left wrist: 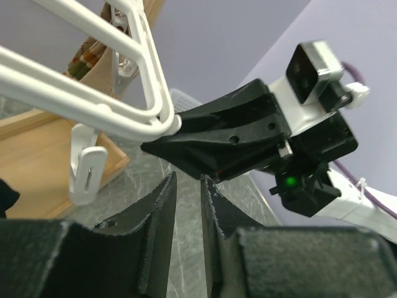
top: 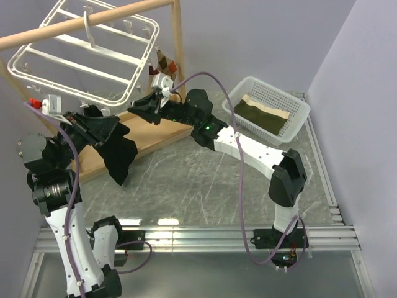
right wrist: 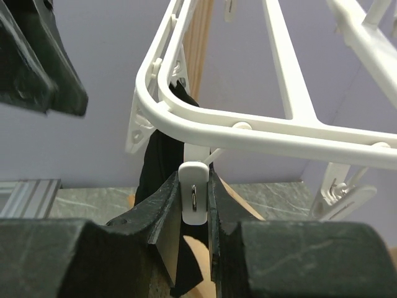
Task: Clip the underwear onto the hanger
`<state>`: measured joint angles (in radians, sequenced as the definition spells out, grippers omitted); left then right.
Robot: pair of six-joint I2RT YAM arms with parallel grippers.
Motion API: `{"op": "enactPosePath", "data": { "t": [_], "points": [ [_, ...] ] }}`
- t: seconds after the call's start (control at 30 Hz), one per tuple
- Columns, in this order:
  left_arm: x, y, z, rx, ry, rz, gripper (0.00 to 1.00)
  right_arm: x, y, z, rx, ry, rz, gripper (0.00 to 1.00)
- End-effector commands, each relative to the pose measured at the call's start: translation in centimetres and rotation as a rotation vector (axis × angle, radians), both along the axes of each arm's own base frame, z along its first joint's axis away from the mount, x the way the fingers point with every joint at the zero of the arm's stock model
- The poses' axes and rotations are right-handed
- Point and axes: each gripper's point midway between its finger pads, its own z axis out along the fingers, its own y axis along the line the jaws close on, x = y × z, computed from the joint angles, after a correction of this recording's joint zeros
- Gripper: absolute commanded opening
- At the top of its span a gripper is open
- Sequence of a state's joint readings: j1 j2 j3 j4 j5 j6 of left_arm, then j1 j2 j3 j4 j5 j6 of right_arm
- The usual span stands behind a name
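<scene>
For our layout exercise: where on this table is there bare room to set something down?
Bare: table between wooden base, right arm and near rail; also in front of basket. Crowded: under the hanger's corner, around the underwear.

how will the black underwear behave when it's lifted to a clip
Likely floppy: the underwear droops in loose folds under the hanger. Probably light, being thin cloth. Its edge may bunch or slide beside the clip the right gripper pinches.
</scene>
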<state>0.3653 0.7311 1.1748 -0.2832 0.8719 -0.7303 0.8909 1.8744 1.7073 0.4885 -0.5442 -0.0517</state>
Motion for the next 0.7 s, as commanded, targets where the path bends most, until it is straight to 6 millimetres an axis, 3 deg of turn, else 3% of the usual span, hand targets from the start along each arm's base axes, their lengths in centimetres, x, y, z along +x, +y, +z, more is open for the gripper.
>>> {"op": "enactPosePath", "data": {
  "t": [0.0, 0.13, 0.3, 0.67],
  "points": [
    [-0.4, -0.2, -1.7, 0.054, 0.024, -0.026, 0.27, -2.7, -0.7, 1.6, -0.047, -0.015, 0.047, 0.00],
    [0.3, 0.2, -2.0, 0.020, 0.025, -0.001, 0.24, -3.3, -0.8, 2.1, -0.085, 0.022, 0.065, 0.00],
    [1.5, 0.9, -0.9, 0.009, -0.009, 0.035, 0.22, -4.1, -0.4, 2.1, -0.150, 0.075, 0.096, 0.00],
    [1.5, -0.6, 0.1, -0.031, -0.051, -0.020, 0.25, -5.9, 0.5, 1.3, -0.227, 0.154, 0.217, 0.00]
  ]
}}
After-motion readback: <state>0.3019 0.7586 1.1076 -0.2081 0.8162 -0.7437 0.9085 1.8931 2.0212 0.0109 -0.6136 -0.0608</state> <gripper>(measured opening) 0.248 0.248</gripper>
